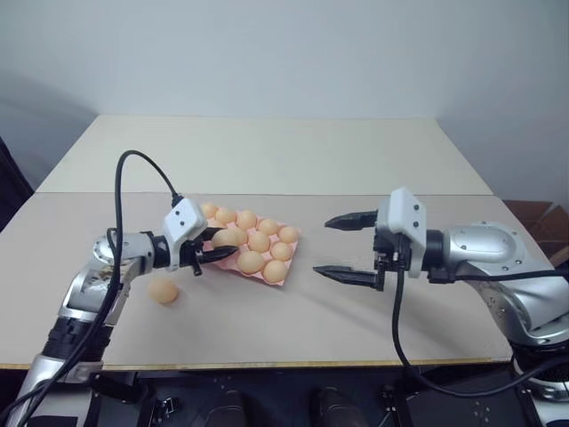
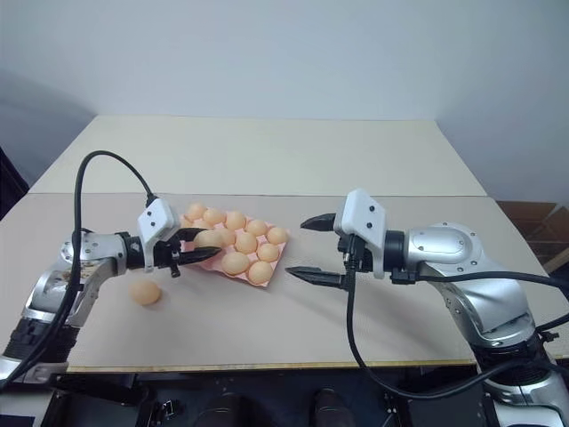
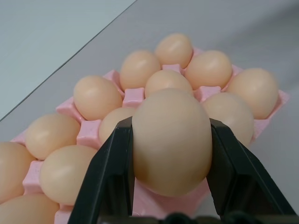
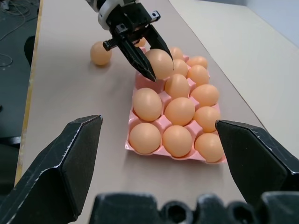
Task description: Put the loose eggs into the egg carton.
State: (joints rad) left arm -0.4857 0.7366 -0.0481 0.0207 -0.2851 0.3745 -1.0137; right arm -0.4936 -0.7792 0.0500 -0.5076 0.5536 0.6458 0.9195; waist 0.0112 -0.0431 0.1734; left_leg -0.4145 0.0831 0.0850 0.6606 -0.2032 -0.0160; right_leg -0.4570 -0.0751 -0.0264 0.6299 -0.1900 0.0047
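The pale tabletop [image 1: 293, 294] carries a flat pink egg carton [image 4: 159, 125] of moulded round cups, holding about eleven matte orange-tan eggs. The right gripper [image 1: 342, 247] hovers beside it with fingers spread wide. The left gripper [image 1: 216, 245] pinches one egg [image 3: 171, 140] over the carton's near-left edge, and one loose egg [image 1: 163, 291] lies left of the carton.

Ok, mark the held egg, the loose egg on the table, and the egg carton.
held egg [image 3: 170, 140]: left wrist view, middle of its shell.
loose egg on the table [image 1: 163, 291]: left eye view, its centre.
egg carton [image 4: 154, 125]: right wrist view, pink ridge between cups.
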